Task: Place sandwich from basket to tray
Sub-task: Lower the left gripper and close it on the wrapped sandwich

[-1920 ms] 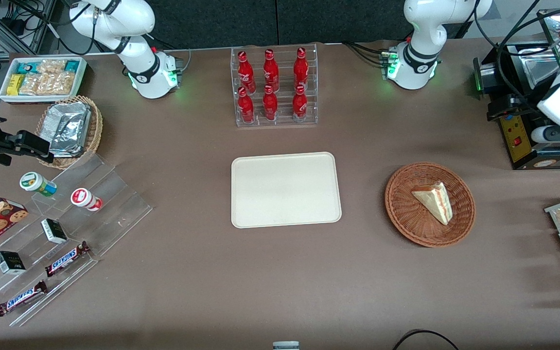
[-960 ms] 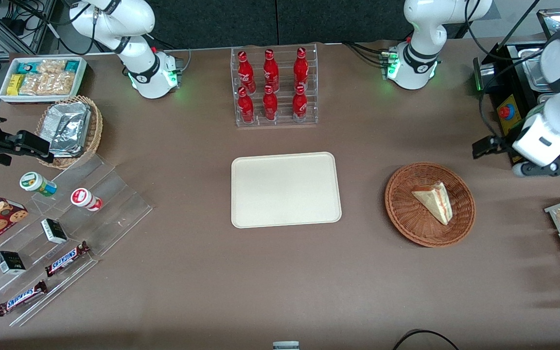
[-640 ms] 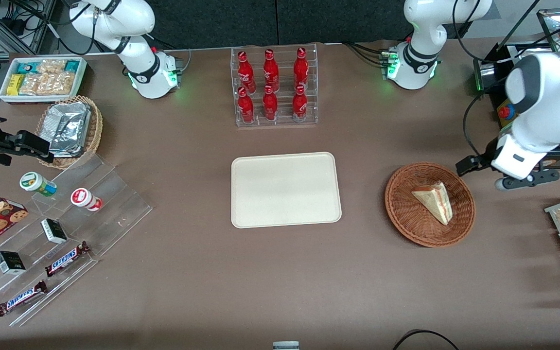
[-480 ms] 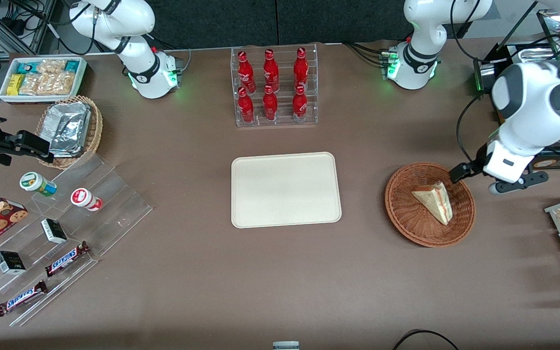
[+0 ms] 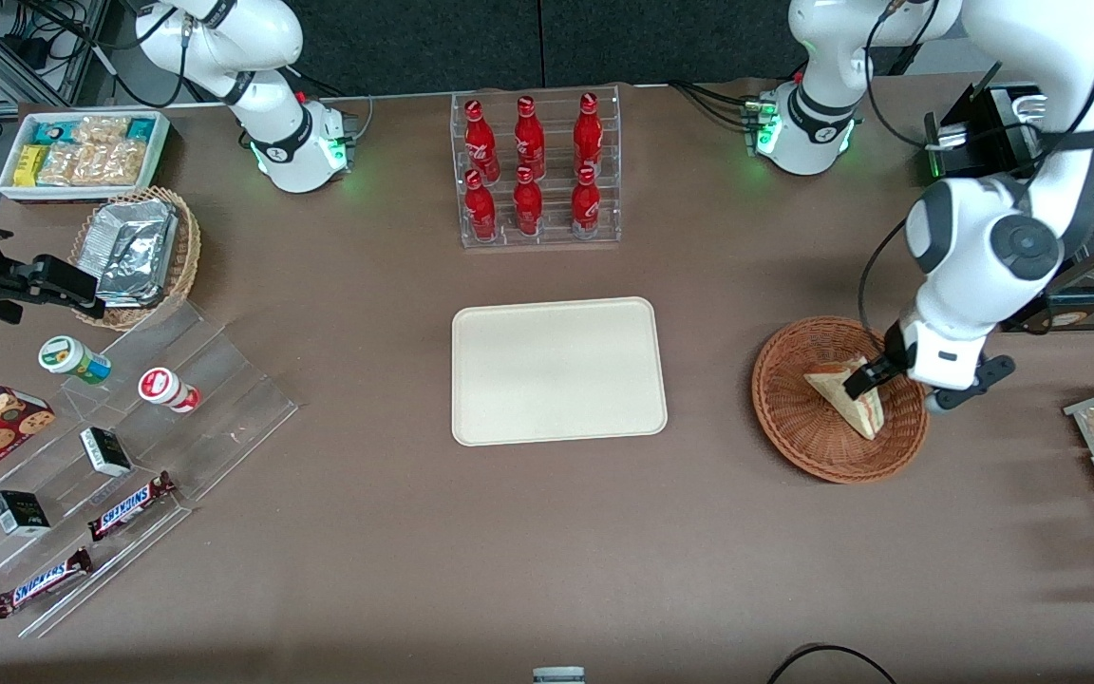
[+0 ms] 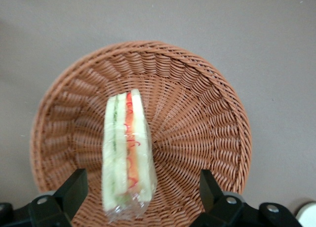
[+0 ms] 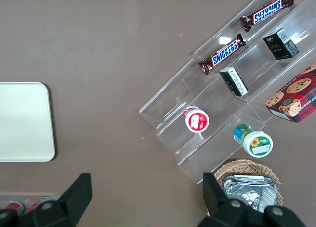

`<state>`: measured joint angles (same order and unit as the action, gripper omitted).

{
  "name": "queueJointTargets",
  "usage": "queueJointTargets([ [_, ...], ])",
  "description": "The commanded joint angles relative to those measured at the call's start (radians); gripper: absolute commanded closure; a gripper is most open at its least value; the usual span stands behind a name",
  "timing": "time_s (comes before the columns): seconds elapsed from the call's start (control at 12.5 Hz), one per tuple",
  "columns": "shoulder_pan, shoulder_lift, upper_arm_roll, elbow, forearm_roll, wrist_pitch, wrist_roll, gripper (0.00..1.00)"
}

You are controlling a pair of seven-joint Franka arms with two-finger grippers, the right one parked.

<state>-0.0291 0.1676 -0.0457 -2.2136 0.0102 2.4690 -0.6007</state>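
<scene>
Above the basket (image 5: pixel 838 399), toward the working arm's end of the table, the gripper (image 6: pixel 140 200) is held with jaws spread wide, grasping nothing. One sandwich (image 6: pixel 126 155) lies inside, film-wrapped and standing on edge. It is judged light, soft and easily crushed; a gentle hold across the two bread faces is advised. One tray (image 5: pixel 558 370) is counted, well apart from the basket.

"SNICKERS" reads on two chocolate bars (image 7: pixel 221 53); other labels seem illegible.
</scene>
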Motion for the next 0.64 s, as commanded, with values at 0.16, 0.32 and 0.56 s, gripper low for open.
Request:
queueJointTargets([
  [0.16,-0.005,0.062,0.004,0.003,0.007,0.015,-0.037,0.0],
  [0.32,-0.003,0.069,0.006,-0.008,0.007,0.012,-0.037,0.0],
  [0.56,0.001,0.089,0.006,-0.023,0.007,0.007,-0.041,0.08],
])
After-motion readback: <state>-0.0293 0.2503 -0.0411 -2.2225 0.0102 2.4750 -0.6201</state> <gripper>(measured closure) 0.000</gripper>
